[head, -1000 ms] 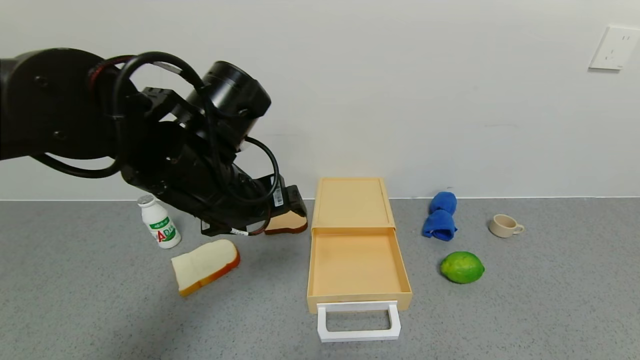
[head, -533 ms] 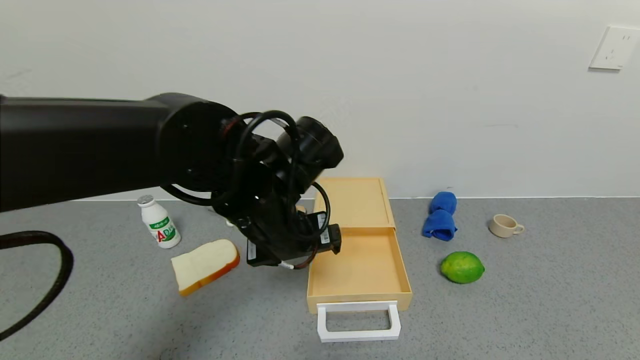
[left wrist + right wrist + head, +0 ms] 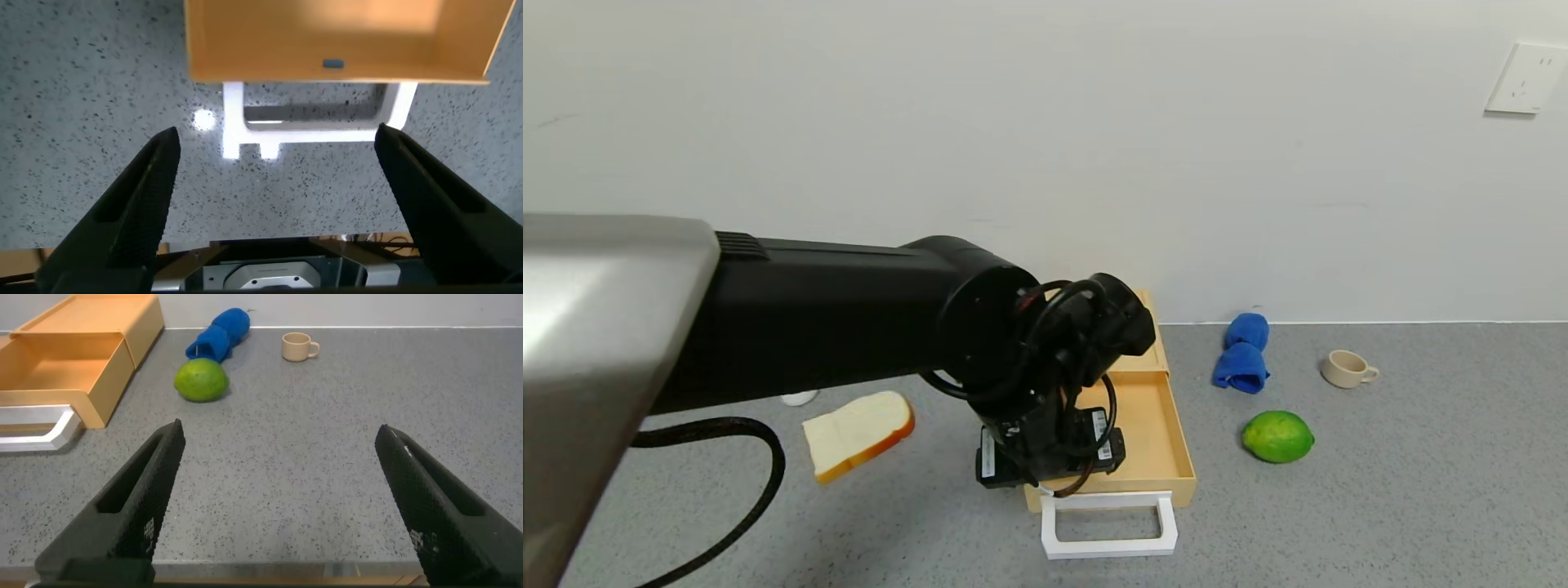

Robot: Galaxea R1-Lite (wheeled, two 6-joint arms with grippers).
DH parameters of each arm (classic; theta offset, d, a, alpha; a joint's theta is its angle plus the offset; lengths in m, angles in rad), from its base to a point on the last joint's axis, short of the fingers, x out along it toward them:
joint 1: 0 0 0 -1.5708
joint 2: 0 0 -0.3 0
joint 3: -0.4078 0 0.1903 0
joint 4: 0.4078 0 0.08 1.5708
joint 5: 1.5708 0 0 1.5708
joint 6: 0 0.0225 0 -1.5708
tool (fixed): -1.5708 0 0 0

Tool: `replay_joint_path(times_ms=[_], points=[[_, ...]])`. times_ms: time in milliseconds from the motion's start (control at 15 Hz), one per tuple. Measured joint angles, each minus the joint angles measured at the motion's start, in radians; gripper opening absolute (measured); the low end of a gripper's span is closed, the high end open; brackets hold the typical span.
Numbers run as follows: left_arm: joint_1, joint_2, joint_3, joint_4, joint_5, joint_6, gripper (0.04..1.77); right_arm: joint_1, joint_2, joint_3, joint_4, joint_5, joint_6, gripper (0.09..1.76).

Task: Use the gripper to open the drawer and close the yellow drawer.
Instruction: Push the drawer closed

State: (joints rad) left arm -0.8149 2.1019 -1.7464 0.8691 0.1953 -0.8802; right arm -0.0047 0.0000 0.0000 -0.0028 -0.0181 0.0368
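Observation:
The pale yellow drawer stands pulled out of its flat matching box, its white loop handle toward me. My left gripper hangs over the drawer's front left corner, pointing down, well above the handle. In the left wrist view its fingers are spread wide and hold nothing; the handle and the drawer front lie beyond the tips, apart from them. My right gripper is open high over the table, to the right of the drawer and its handle.
A slice of white toast lies left of the drawer. To its right are a green lime, a rolled blue cloth and a small beige cup. The wall runs close behind the box. My left arm hides the table behind it.
My left arm has swung right and down, from beside the brown toast slice at the back to over the drawer's front end. The drawer has not moved.

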Motion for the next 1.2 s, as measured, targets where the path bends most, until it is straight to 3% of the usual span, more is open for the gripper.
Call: replay_joint_path(times_ms=[333, 800, 1200], points=[[-0.048, 0.064, -0.003, -0.004, -0.008, -0.039, 1.72, 0.000, 0.000, 0.000, 0.000, 0.000, 0.000, 1.71], [-0.056, 0.136, -0.008, -0.011, 0.008, -0.042, 1.72, 0.000, 0.000, 0.000, 0.000, 0.000, 0.000, 1.71], [-0.056, 0.166, -0.022, -0.020, 0.065, -0.042, 1.72, 0.000, 0.000, 0.000, 0.000, 0.000, 0.000, 1.71]])
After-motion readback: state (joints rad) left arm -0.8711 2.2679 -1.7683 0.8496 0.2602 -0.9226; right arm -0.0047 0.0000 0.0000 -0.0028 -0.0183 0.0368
